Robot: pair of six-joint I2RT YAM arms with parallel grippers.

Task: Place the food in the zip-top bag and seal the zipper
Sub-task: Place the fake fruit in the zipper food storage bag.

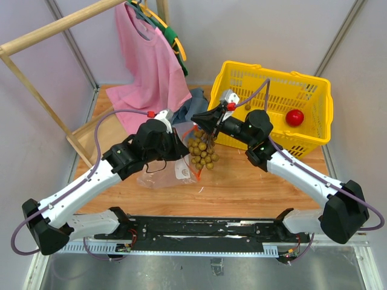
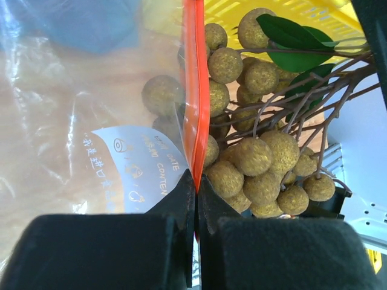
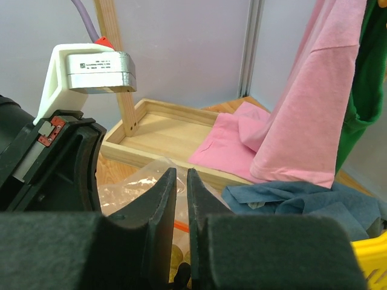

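Left gripper (image 2: pixel 196 176) clamped on red-orange zipper strip (image 2: pixel 193 90) of clear plastic bag (image 2: pixel 72 121), mid wooden table (image 1: pixel 260 187), right gripper (image 3: pixel 181 176) pinching stem of tan-yellow ball cluster (image 2: pixel 260 157) beside bag mouth, red round fruit (image 1: pixel 294 117) in yellow plastic basket (image 1: pixel 275 67), far-right corner

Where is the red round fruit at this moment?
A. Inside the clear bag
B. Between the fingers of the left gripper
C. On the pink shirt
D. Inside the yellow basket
D: the red round fruit lies alone inside the yellow basket, as the top view shows.
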